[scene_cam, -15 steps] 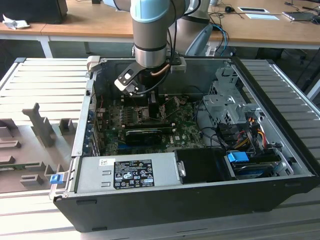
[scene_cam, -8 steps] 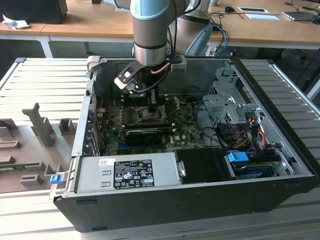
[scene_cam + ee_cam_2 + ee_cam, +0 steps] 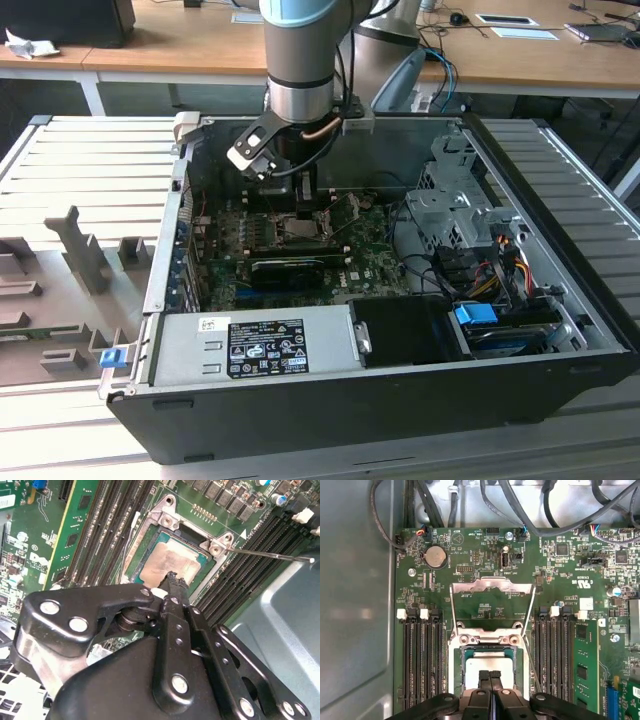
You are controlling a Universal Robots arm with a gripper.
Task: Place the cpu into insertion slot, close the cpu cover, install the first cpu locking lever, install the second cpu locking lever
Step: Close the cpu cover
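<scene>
Gripper: black two-fingered gripper (image 3: 489, 676) on the arm's end, its fingertips pressed together with no gap and nothing clamped between them.
Cpu: small flat square cpu (image 3: 172, 560) with a dull silver-grey metal top, lying level inside the socket, directly under the gripper's tips; in the second wrist view the tips meet the chip's near edge, though whether they touch it or hang just above cannot be told.
Slot: square black insertion slot (image 3: 191, 530) with a thin metal rim, closely framing the chip on all sides.
Cover: thin silver-grey metal cpu cover (image 3: 492, 586), a frame plate with a large square window, swung up and open on the far side of the socket from the gripper.
Lever: thin straight metal locking lever (image 3: 270, 555), unlatched, sticking out sideways over the long black memory slots (image 3: 422, 660).
Board: green circuit board (image 3: 560, 580), lying flat in the open black metal computer case (image 3: 330, 400).
</scene>
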